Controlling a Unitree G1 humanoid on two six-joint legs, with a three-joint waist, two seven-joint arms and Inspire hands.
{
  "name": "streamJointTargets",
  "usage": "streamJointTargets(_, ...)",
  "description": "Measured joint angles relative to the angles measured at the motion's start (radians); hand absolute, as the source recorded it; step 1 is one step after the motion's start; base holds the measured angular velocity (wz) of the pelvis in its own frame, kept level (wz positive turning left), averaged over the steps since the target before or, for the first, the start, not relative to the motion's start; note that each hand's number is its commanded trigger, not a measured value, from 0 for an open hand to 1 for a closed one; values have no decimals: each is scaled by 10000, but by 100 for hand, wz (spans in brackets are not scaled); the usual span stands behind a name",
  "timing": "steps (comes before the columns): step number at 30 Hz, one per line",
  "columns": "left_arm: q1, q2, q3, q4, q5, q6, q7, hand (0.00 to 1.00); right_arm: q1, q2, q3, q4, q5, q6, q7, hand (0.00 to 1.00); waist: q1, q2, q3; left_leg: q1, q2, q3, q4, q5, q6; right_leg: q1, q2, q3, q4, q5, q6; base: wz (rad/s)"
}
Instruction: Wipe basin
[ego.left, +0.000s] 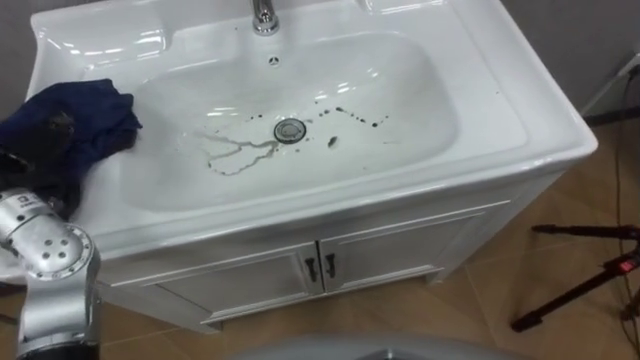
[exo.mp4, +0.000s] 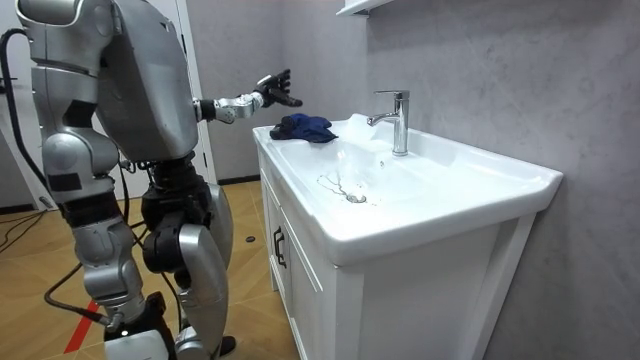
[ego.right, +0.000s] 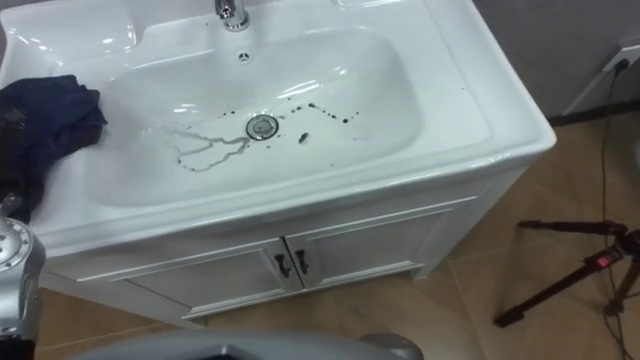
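Room view: the robot's left hand (exo.mp4: 272, 92), fingers spread, hovers just over the crumpled dark blue cloth (exo.mp4: 305, 127) on the rim of the white ceramic basin (exo.mp4: 480, 178), so we reckon it's lining up a grab. The dark smears (ego.left: 342, 110) wait off to its right, by the drain (ego.left: 289, 130).

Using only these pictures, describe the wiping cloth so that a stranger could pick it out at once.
Start at the white basin on its cabinet, with the tap at the back. Go to the rim on the robot's left, where a crumpled dark blue cloth lies. It is the only soft, dark thing on the white rim; the dark marks near the drain are mere specks.
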Motion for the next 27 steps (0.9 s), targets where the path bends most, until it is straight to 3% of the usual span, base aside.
streamJointTargets(8, -489, 0, -467, 764, 34, 247, -199, 0, -94, 50, -4, -2, -60, 101, -194, 0, -100, 168, -23, 6, 17, 222, -8, 0, 0, -23, 45, 266, -126, 116, 24, -9)
streamJointTargets(14, -512, 0, -604, 1570, 662, 526, -302, 0, -174, 58, -6, 16, -102, 115, -256, 0, -374, 332, 31, -8, 23, 269, -9, 0, 0, -201, 105, 509, 37, 119, 25, -12)
streamJointTargets(22, -939, 2, -625, 2710, 1086, 630, -284, 0, -216, 69, -22, 76, -396, 277, -359, 0, -518, 293, 24, 46, 34, 423, -17, 0, 0, -290, 137, 597, 201, 122, 25, -4)
streamJointTargets(27, -959, 37, -617, 3063, 1159, 984, -288, 0, -213, 80, -17, 66, -441, 552, -336, 0, -521, 293, 4, 100, 35, 508, -51, -2, 2, -338, 165, 745, 258, 162, 58, -9)
